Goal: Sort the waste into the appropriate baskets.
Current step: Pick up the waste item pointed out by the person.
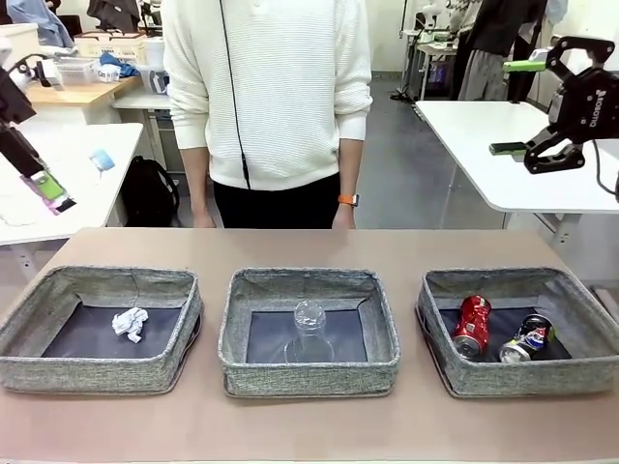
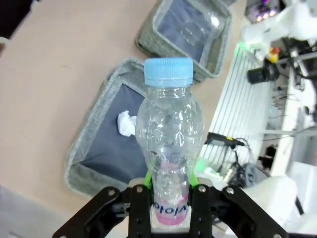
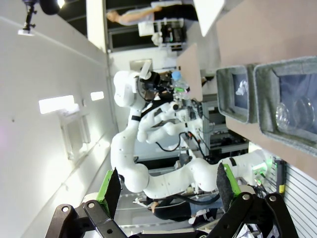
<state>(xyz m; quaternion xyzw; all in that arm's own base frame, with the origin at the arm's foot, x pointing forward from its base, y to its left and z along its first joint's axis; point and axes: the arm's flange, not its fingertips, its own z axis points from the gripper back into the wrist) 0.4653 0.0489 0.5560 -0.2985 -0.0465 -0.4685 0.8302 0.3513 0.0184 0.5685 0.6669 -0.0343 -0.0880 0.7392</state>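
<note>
The left gripper (image 2: 171,191), jaws closed on the bottle (image 2: 170,134), hung above the paper's basket (image 2: 94,163); the right gripper (image 3: 168,186) gaped empty. Next: carrying it to the cup's basket (image 1: 309,372).

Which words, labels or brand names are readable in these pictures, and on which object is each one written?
"ROBOTIQ", partly readable, on the right gripper body.
Dark letters on the pink label of the bottle held in the left gripper: upside down, cut off, not readable.
Print on the red can and dark blue can: too small to read.
</note>
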